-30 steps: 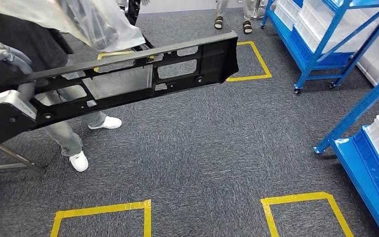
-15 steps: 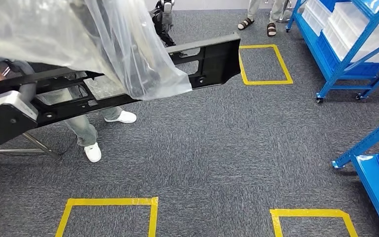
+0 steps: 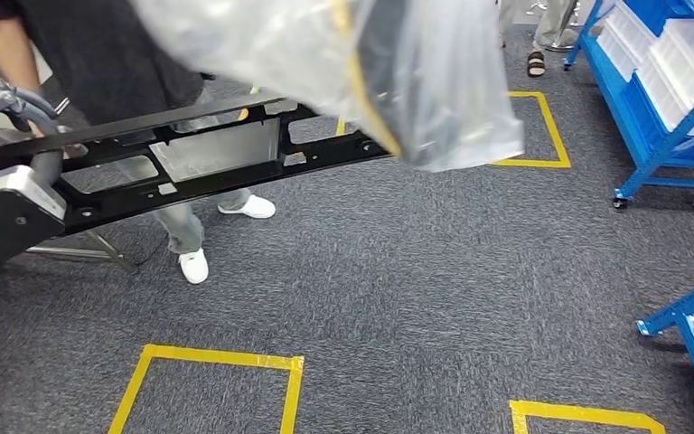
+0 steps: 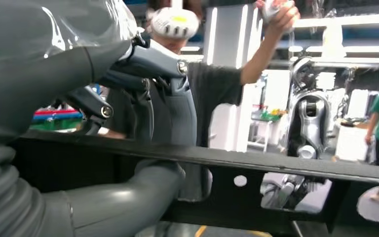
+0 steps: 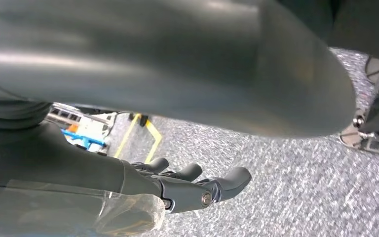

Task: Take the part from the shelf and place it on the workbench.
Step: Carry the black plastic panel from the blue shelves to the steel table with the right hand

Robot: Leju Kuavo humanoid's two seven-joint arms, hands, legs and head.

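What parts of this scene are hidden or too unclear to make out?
- Far end of the long black plastic frame part: head view, covered by the clear plastic bag.
- Left hand grip: head view, cut by the edge.
- Right hand: right wrist view, contact with anything unclear.

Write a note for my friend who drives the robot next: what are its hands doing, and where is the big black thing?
Left hand: grips one end of the long black part, carried in the air above the grey carpet.
Right hand: fingers stretched out nearly straight over the floor; I cannot tell whether it touches anything.
A person stands close behind the part.
Done: part is off the shelf.
Left: reach the workbench and set the part down.
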